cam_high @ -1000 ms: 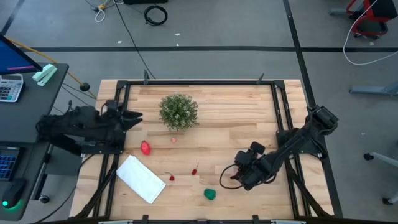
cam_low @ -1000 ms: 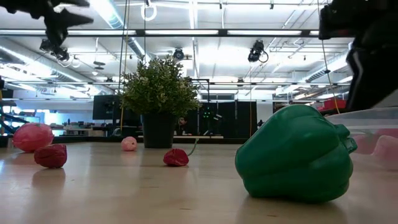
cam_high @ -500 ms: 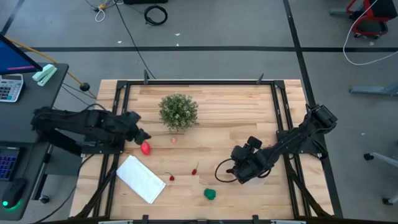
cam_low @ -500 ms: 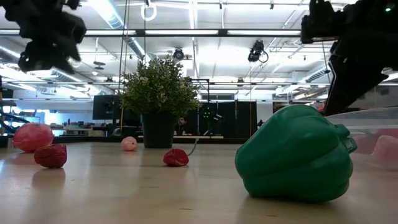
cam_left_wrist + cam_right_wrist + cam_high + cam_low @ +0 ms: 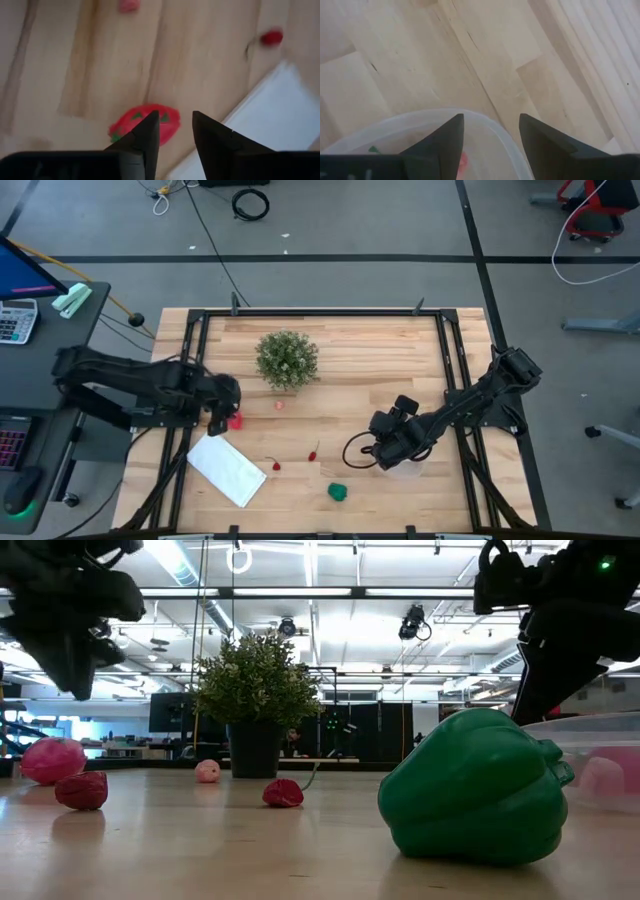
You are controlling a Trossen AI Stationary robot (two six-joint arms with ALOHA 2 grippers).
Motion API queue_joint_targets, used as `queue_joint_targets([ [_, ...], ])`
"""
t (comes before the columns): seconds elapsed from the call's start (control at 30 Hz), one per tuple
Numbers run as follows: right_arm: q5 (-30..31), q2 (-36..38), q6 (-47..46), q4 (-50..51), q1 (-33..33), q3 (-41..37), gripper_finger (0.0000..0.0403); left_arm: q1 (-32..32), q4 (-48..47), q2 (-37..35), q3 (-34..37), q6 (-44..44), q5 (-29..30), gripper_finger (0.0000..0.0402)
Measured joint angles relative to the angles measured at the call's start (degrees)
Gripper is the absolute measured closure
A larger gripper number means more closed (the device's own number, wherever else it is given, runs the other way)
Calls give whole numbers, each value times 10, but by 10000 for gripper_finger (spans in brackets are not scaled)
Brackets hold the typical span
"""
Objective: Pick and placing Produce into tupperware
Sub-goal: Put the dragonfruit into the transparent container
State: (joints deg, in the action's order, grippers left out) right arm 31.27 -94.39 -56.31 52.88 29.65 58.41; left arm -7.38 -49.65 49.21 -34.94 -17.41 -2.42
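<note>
Pale wooden surface (image 5: 350,370) framed by black rails. Bushy green potted plant (image 5: 287,359) stands toward the far side; a flat white rectangular sheet (image 5: 226,467) lies at the near left. Round clear plastic tupperware (image 5: 485,131) sits at the right, holding a pink piece; the right gripper (image 5: 487,135) hovers just above its rim, fingers apart and empty. Green toy pepper (image 5: 338,492) lies near the front edge. Red strawberry-like toy (image 5: 145,122) lies beside the sheet; the left gripper (image 5: 175,131) hangs over it, fingers apart, nothing clamped. Small pink (image 5: 280,405) and red pieces (image 5: 276,466) are scattered between.
</note>
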Motion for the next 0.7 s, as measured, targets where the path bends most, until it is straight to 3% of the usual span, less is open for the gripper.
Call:
queue_joint_targets([
  [0.43, -2, 17, 26, -4, 0, 0, 204, -56, -6, 86, -8, 31, -5, 300],
  [0.7, -1, 101, 29, -60, -3, 1, 204, -69, -76, 93, -130, 62, 51, 327],
])
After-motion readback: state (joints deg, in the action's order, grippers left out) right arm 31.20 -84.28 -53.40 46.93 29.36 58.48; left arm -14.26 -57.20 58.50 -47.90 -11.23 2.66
